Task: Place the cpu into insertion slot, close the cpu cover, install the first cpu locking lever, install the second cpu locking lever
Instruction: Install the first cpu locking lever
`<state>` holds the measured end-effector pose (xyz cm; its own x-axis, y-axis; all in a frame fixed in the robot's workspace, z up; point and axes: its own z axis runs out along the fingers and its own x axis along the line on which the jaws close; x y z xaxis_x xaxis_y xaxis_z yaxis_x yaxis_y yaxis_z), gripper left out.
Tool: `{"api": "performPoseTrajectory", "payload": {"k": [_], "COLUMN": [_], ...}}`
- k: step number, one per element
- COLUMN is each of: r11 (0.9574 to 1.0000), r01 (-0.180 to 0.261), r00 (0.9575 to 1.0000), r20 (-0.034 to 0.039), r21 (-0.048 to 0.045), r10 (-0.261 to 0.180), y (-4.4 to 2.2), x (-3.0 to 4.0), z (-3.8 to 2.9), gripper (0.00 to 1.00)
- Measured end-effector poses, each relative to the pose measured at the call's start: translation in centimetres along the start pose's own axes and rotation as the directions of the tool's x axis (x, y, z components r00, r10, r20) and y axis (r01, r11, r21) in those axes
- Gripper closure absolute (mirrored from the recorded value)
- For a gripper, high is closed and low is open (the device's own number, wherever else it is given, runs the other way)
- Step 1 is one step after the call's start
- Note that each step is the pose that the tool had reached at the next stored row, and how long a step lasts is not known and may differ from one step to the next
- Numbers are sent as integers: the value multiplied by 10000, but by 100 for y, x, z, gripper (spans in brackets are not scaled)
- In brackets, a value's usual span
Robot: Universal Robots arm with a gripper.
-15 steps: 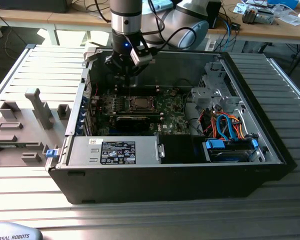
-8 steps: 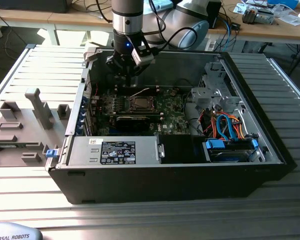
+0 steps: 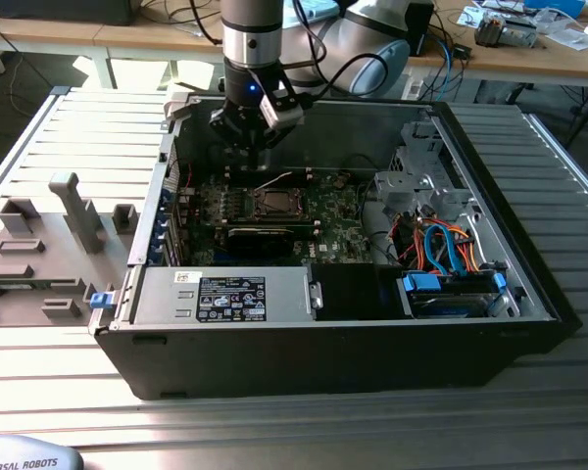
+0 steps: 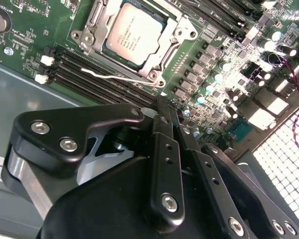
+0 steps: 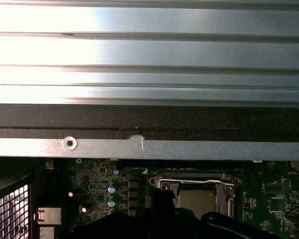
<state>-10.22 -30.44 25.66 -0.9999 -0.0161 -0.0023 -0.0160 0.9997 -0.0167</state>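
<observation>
The cpu (image 4: 134, 32) lies flat in its socket on the green board, its silver-grey top showing through the square opening of the cpu cover (image 4: 182, 31), which lies down over it. One thin wire locking lever (image 4: 117, 77) sticks out loose along the socket's side, unlatched. My gripper (image 4: 162, 105) hangs above the board just beside the socket, black fingers shut with nothing between them. In the exterior view the gripper (image 3: 257, 147) is over the case's rear part, a little behind the cpu (image 3: 272, 203). The first wrist view catches the cpu (image 5: 197, 200) under its cover (image 5: 189, 182).
The open computer case has a tall rear wall (image 5: 149, 124) close to the gripper. A black card (image 3: 265, 235) lies in front of the socket, and memory slots (image 4: 84, 67) run beside it. The power supply (image 3: 225, 294) and a cabled drive cage (image 3: 451, 259) fill the front. Grey fixtures (image 3: 39, 250) stand outside.
</observation>
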Motion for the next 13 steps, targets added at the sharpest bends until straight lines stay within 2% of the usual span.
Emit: {"api": "performPoseTrajectory", "payload": {"k": [13], "r11": [10000], "r01": [-1], "r00": [10000], "r20": [1], "r21": [0], "r10": [1], "y": [0], "x": [-26], "z": [17], "gripper": [89]}}
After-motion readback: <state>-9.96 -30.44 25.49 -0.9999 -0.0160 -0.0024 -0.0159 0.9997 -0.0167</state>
